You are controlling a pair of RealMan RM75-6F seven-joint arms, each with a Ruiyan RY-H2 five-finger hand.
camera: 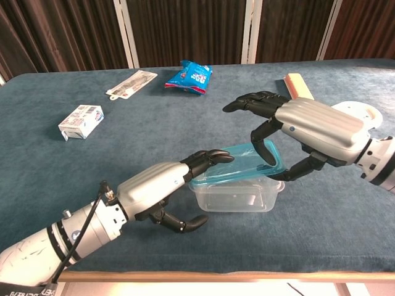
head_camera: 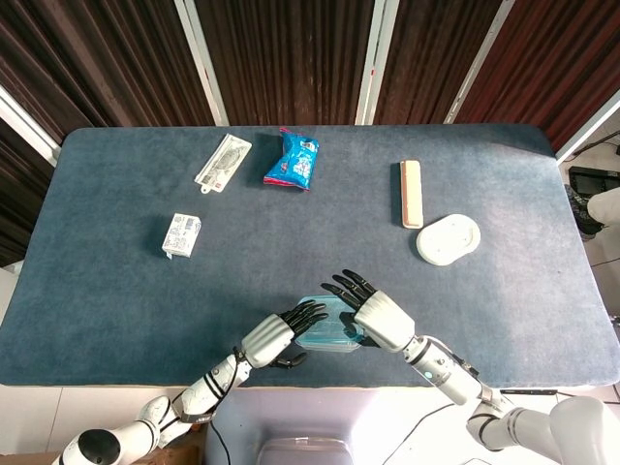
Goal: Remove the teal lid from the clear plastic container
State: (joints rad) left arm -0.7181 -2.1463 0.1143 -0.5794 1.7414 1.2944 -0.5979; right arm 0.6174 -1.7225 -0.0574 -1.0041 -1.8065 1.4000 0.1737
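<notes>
Chest view, lower centre: a clear rectangular plastic container [camera: 237, 196] sits on the blue table [camera: 185, 135], its teal lid [camera: 244, 161] tilted up at the right. The right hand [camera: 290, 132] pinches the lid's raised edge. The left hand [camera: 166, 185] rests fingers on the lid's left end.

Table [camera: 74, 203] looks like matt blue felt, kinda fuzzy. Container [camera: 237, 198] is clear glossy plastic, lid [camera: 237, 163] see-through teal plastic. Both hands [camera: 154, 185] [camera: 308, 126] have smooth silvery shells with black fingers. Snack bag [camera: 190, 76] at 12 o'clock is shiny foil-ish.
</notes>
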